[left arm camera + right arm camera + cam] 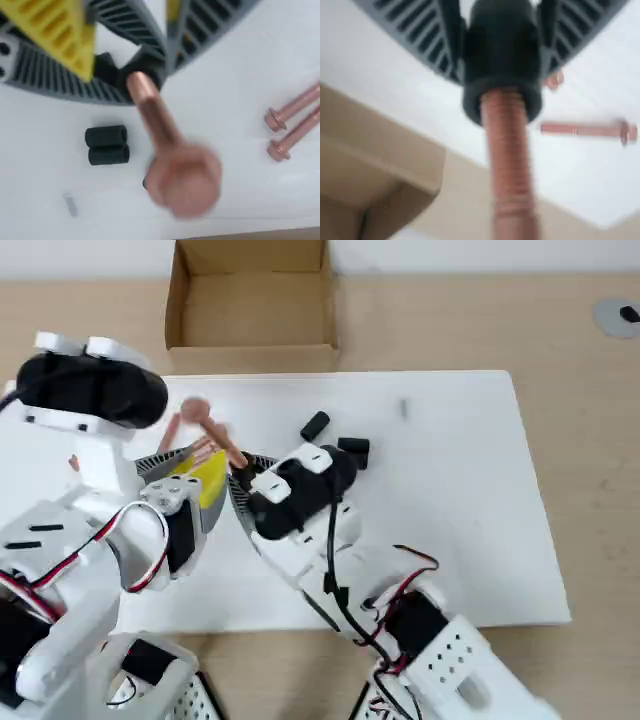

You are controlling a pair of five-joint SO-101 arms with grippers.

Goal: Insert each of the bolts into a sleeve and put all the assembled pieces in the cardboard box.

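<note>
Here, the right gripper clenches a black sleeve with a copper bolt entered into it, raised over the left-centre of the white board, nearer than the cardboard box, while the left gripper sits just left, its grip impossible to judge.

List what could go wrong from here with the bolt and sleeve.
The bolt sticks far out of the sleeve held in the right pincer, so it may slide out on the way to the cardboard box. Loose sleeves and loose bolts lie on the white board close by; a wide swing could sweep them away.
</note>
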